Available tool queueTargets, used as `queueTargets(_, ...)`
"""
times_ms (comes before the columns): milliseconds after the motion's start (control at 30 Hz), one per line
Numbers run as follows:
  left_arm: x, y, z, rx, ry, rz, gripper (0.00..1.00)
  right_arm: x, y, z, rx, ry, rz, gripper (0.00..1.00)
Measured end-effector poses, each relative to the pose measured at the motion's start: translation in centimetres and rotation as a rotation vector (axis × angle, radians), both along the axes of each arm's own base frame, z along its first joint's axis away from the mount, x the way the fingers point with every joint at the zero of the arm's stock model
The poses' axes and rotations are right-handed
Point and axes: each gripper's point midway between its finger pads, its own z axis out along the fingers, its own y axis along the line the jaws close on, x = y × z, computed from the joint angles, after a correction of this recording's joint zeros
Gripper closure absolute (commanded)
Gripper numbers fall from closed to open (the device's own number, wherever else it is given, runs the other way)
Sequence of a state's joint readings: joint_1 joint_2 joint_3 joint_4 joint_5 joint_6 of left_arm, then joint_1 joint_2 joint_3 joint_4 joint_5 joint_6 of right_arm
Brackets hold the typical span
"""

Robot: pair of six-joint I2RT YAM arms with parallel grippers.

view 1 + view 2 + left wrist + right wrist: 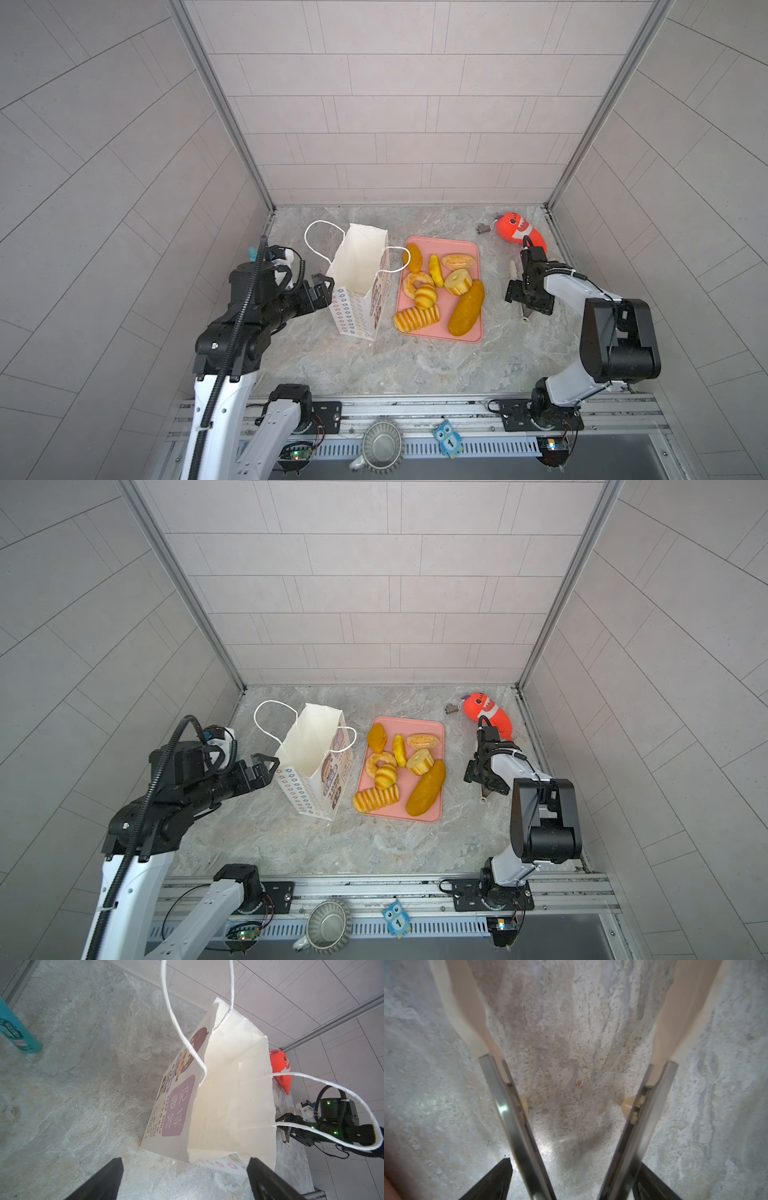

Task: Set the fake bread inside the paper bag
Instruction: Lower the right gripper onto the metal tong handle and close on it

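While left claw (326, 293) gapes empty beside paper bag (351, 309), right claw (575, 1163) sits open around spread tongs (504, 1105).

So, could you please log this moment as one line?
left pincer: open, by paper bag | right pincer: open, around tongs, beside tray | fake bread: all on tray

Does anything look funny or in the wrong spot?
Mostly tidy. The ridged roll pokes onto the pink tray's left rim, and a striped bun sits piled on a ring doughnut. The paper bag stands upright.
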State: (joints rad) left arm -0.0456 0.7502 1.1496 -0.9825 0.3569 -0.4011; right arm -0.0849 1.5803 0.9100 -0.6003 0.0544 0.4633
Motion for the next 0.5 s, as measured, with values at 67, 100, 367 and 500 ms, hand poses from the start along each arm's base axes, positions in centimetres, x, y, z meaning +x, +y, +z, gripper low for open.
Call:
queueTargets(67,0.0,0.0,0.0,0.002,0.002,-0.001,0.0,0.1,-0.1,-0.4,-0.001,0.005,-0.001,0.11)
queueTargets(100,0.0,0.0,-0.1,0.002,0.003,0.0,0.0,0.1,-0.1,-0.6,-0.003,0.009,-0.002,0.11)
queueTargets(367,-0.2,0.1,-0.2,0.005,0.013,0.002,0.0,0.9,-0.8,-0.9,-0.007,-0.002,-0.021,0.12)
queueTargets(500,-0.1,0.2,-0.2,0.012,0.015,0.003,0.0,1.6,-1.1,-1.0,-0.004,-0.019,-0.029,0.13)
